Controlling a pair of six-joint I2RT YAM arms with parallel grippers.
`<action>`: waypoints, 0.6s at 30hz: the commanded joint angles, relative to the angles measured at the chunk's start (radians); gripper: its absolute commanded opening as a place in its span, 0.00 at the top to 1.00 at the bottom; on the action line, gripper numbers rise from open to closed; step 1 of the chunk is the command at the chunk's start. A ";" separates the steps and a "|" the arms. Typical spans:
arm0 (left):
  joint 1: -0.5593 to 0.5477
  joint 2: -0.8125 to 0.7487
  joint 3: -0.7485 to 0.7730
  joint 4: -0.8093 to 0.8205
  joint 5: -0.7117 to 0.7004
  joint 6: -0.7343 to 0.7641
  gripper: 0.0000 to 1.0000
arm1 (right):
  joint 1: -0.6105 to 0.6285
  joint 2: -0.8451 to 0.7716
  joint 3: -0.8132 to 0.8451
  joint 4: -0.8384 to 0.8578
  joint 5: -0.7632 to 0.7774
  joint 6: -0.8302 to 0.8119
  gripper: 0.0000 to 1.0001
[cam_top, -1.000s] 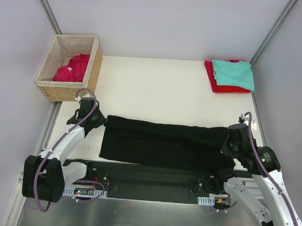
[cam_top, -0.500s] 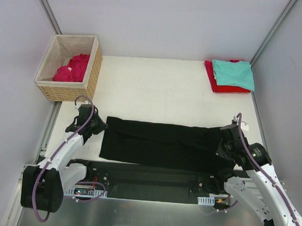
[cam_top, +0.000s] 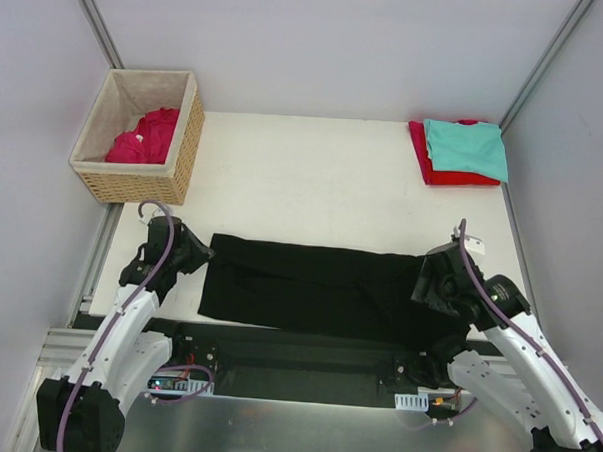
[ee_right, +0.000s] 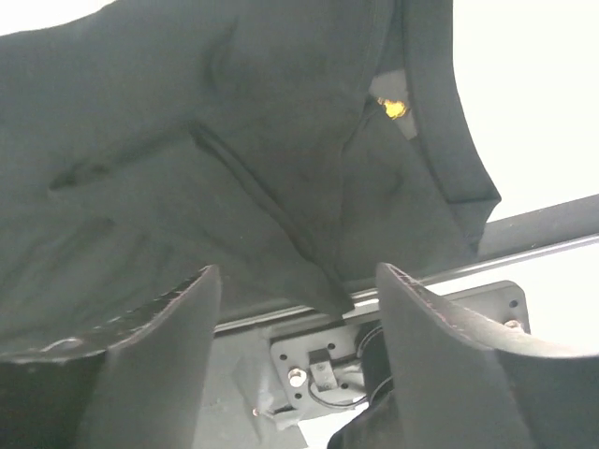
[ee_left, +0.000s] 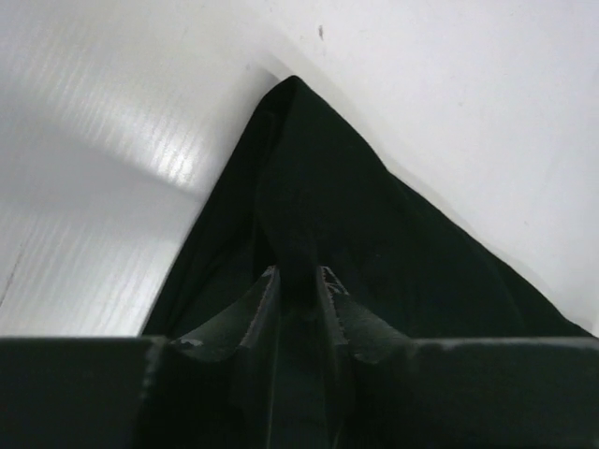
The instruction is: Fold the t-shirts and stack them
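A large black t-shirt (cam_top: 319, 285) lies folded into a long strip across the near part of the table. My left gripper (cam_top: 192, 253) is at its left end. In the left wrist view the left gripper (ee_left: 299, 273) has its narrow jaws slightly open above a ridge of the black t-shirt (ee_left: 374, 215). My right gripper (cam_top: 431, 288) hovers over the strip's right end. Seen from the right wrist, the right gripper (ee_right: 298, 273) stands open and holds nothing, and the black t-shirt (ee_right: 187, 140) drapes just beyond its fingertips. A teal t-shirt (cam_top: 467, 147) rests folded on a red one (cam_top: 436, 174) at the back right.
A wicker basket (cam_top: 190, 131) at the back left holds a crimson-pink t-shirt (cam_top: 145, 137). The white table (cam_top: 314, 177) lies between basket and stack. A black rail with the arm mounts (cam_top: 296, 358) runs along the near edge, below the right gripper.
The left arm has drawn back toward the near edge. The right gripper has opened and let go of the shirt's right end. The left jaws have eased slightly and no longer pinch the cloth.
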 commanded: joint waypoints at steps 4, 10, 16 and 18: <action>0.005 -0.063 0.215 -0.118 0.023 -0.014 0.67 | 0.015 0.101 0.153 0.094 0.116 -0.048 0.24; 0.003 0.008 0.219 -0.099 -0.055 0.001 0.36 | 0.015 0.233 0.140 0.256 0.097 -0.070 0.24; -0.013 0.245 0.123 0.120 -0.043 0.011 0.37 | 0.015 0.370 0.085 0.430 0.087 -0.090 0.22; -0.023 0.311 0.120 0.157 -0.006 0.014 0.38 | 0.015 0.420 0.078 0.460 0.074 -0.090 0.22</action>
